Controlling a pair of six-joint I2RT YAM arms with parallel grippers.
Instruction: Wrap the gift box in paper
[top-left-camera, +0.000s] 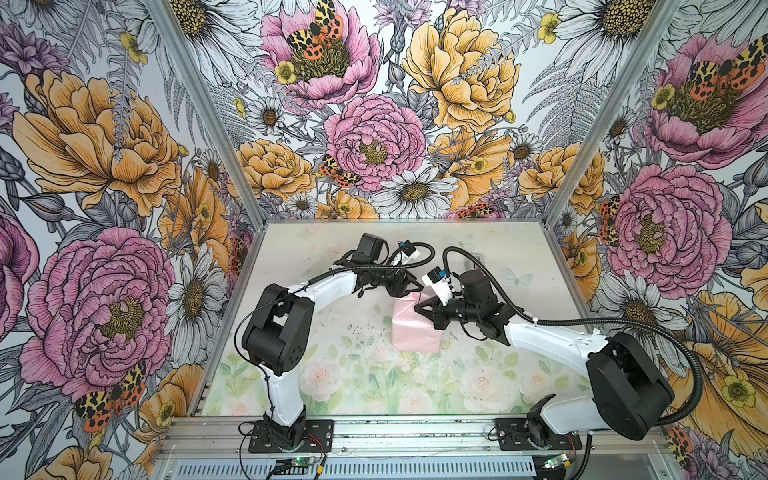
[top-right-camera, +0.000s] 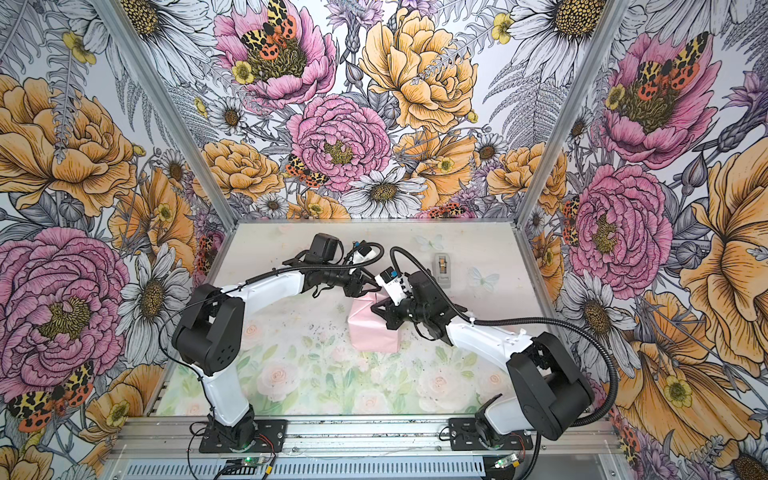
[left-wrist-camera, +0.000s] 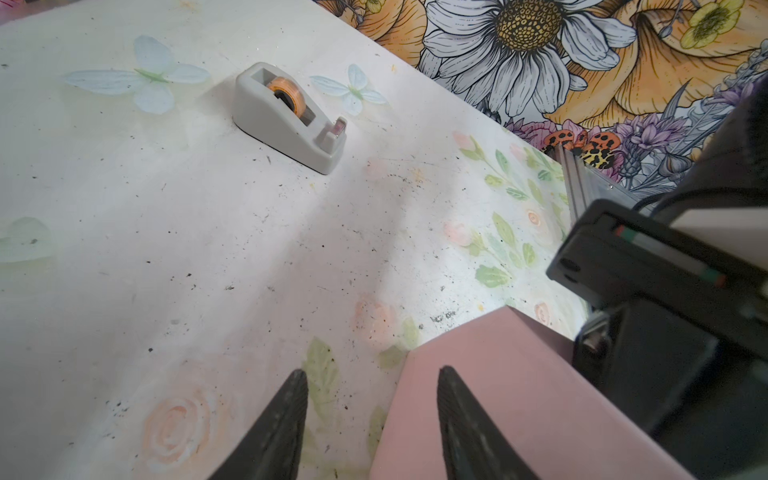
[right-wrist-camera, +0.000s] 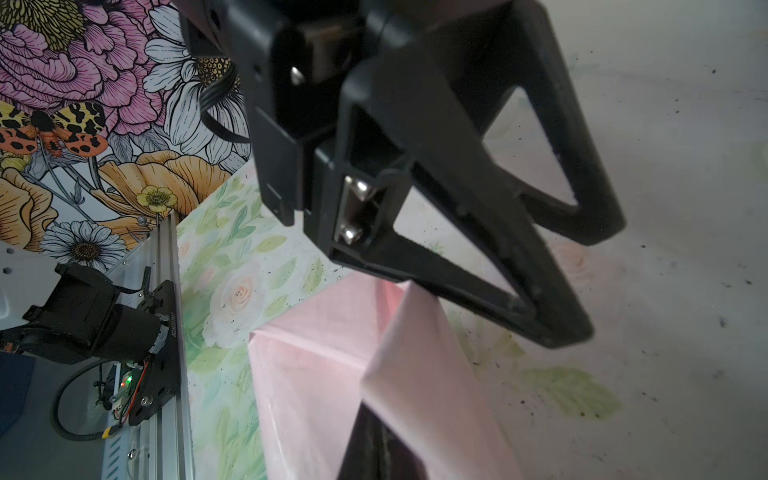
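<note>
Pink paper (top-left-camera: 415, 332), pale face out, folded snug round the box at mid-table; box itself hidden under the wrap. Long axis of the parcel running near to far in both top views, far end unfinished, a loose flap standing up there. Left gripper (top-left-camera: 409, 286) hovering right over that far end, jaws apart and empty, one finger (left-wrist-camera: 461, 424) above the paper, its mate over bare table. Right gripper (top-left-camera: 419, 308) clenched, tip tucked against the fold at the parcel's far right edge; cannot tell whether pinching paper or only pressing it. Both about equally close. Likely next, as a judgement: flap pushed down toward the near side, so an approach from the far side, left gripper best placed. Grey tape dispenser (top-right-camera: 441, 270) farther back and to the right, well apart. Worn white table (top-left-camera: 332, 374) printed with faint roses and leaves. Bold floral walls (top-left-camera: 374, 124) on three sides.
</note>
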